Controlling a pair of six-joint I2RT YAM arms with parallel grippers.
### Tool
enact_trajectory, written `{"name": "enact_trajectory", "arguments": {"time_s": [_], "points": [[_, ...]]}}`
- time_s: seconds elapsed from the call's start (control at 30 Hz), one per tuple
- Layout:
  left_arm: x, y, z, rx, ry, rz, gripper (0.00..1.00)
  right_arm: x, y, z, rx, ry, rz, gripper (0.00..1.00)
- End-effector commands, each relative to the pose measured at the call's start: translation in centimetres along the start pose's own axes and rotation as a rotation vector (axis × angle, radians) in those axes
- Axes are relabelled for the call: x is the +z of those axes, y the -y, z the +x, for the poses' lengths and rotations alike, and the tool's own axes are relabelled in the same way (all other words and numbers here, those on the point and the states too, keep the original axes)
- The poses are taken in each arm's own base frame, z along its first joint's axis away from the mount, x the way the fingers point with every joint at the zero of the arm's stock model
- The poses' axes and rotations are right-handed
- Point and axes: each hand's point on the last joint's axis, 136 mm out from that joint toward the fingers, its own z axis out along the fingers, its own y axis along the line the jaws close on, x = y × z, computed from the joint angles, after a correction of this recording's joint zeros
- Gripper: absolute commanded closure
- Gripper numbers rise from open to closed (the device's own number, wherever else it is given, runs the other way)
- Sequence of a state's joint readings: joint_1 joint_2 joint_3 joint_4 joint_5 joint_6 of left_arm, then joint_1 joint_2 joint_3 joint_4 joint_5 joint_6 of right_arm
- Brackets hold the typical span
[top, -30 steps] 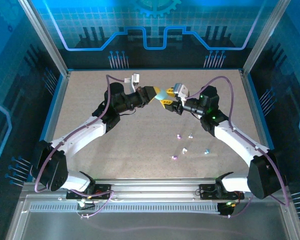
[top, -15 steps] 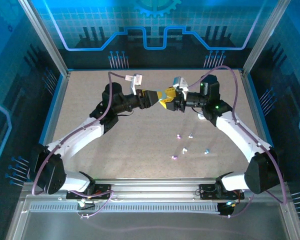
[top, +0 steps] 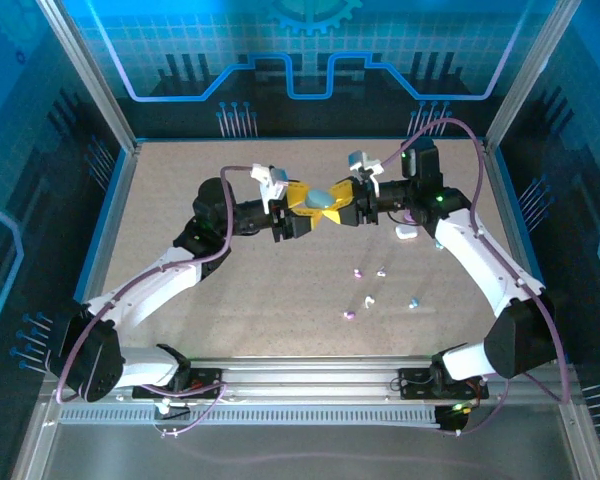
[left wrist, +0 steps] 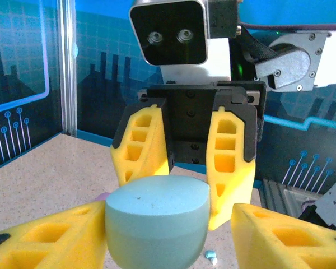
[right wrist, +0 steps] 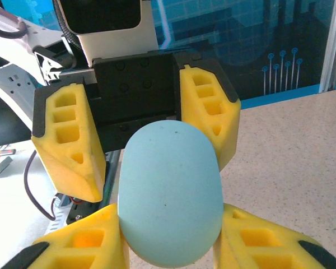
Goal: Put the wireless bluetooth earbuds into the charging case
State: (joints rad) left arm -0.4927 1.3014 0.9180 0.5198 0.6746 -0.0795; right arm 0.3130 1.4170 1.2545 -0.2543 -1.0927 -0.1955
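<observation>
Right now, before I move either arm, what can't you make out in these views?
- Light-blue case: no lid seam shows in the right wrist view.
- Earbuds: too small in the top view to tell orientation.
- White object beside the right arm: too small in the top view to identify.
- Right end effector: the case covers its inner pads in the right wrist view.

L gripper [top: 308,206] & R gripper [top: 338,203] meet nose to nose above mid-table [top: 180,200], lt-blue charging case [top: 320,199] between their yellow fingers. Earbuds [top: 358,272] lie loose nearer the front edge: 2 pinkish, 2 white, 1 blue. White case [top: 406,233] sits just beside R arm [top: 475,255].
</observation>
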Motion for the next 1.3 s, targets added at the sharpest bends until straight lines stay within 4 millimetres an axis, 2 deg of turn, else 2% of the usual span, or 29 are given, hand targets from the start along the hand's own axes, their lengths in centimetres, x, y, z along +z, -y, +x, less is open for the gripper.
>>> {"name": "enact_trajectory", "arguments": {"time_s": [0.0, 0.17, 0.47, 0.87, 1.0, 1.27], "points": [[0.1, 1.0, -0.5, 0.093, 0.002, 0.065, 0.44, -0.2, -0.4, -0.3, 0.019, 0.001, -0.045, 0.63], [0.3, 0.8, 0.2, 0.079, -0.039, 0.068, 0.48, 0.0, -0.6, -0.3, 0.002, -0.001, -0.047, 0.63], [0.4, 0.7, 0.2, 0.048, -0.043, 0.068, 0.46, 0.2, -0.9, 0.1, -0.045, -0.010, -0.033, 0.63], [0.6, 1.0, 0.6, 0.013, -0.070, 0.105, 0.68, 0.4, -1.6, 0.1, -0.103, -0.006, -0.035, 0.63], [0.5, 1.2, 1.2, 0.010, -0.089, 0.114, 0.71, 0.2, -1.0, -0.1, -0.088, -0.016, 0.024, 0.56], [0.0, 1.7, 2.3, 0.023, -0.110, 0.121, 0.74, -1.1, 1.0, -0.4, -0.020, 0.005, 0.138, 0.49]]}}
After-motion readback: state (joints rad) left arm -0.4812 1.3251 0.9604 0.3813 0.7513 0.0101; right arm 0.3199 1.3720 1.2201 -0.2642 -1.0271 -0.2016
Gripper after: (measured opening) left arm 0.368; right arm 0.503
